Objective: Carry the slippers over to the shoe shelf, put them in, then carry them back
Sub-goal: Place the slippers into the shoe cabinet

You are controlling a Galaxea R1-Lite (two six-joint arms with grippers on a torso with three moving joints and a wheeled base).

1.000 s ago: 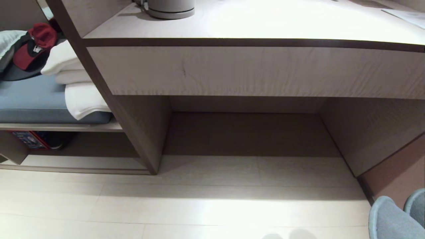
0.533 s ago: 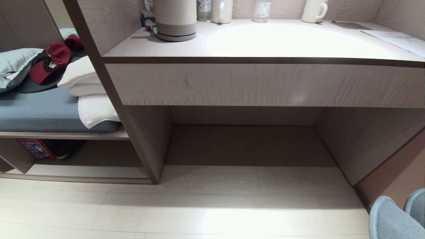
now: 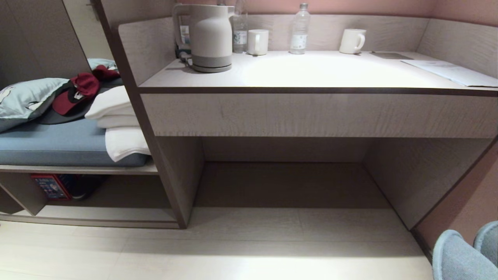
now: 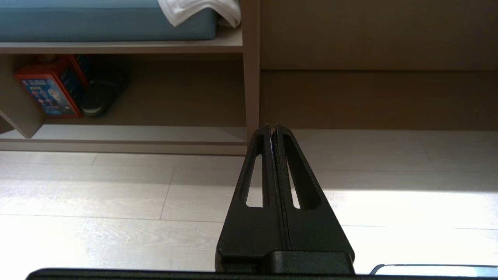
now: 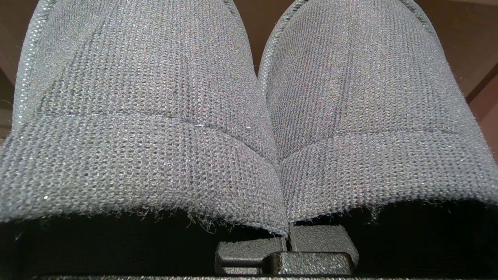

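Observation:
The two slippers (image 5: 163, 116) are grey knit fabric and fill the right wrist view side by side, toes pointing away. My right gripper (image 5: 288, 241) is shut on their inner edges where they meet; its fingertips are hidden under the fabric. In the head view their toes (image 3: 459, 252) show at the bottom right corner. The shoe shelf (image 3: 97, 216) is the low cubby at floor level on the left, under a blue cushioned bench. My left gripper (image 4: 272, 126) is shut and empty, held low over the floor and facing the shelf's (image 4: 128, 134) right end.
A red box (image 4: 48, 87) and a black shoe (image 4: 103, 87) sit inside the cubby's left part. White towels (image 3: 120, 128) and a red cap (image 3: 74, 97) lie on the bench. The desk (image 3: 311, 112) has a kettle (image 3: 208, 37), mugs and bottles on top and a deep knee recess (image 3: 288, 182) below.
The head view has tilted upward, so the whole scene has slid down and the desk top with kettle, mugs and bottles has come into sight. The slippers stay at the same corner.

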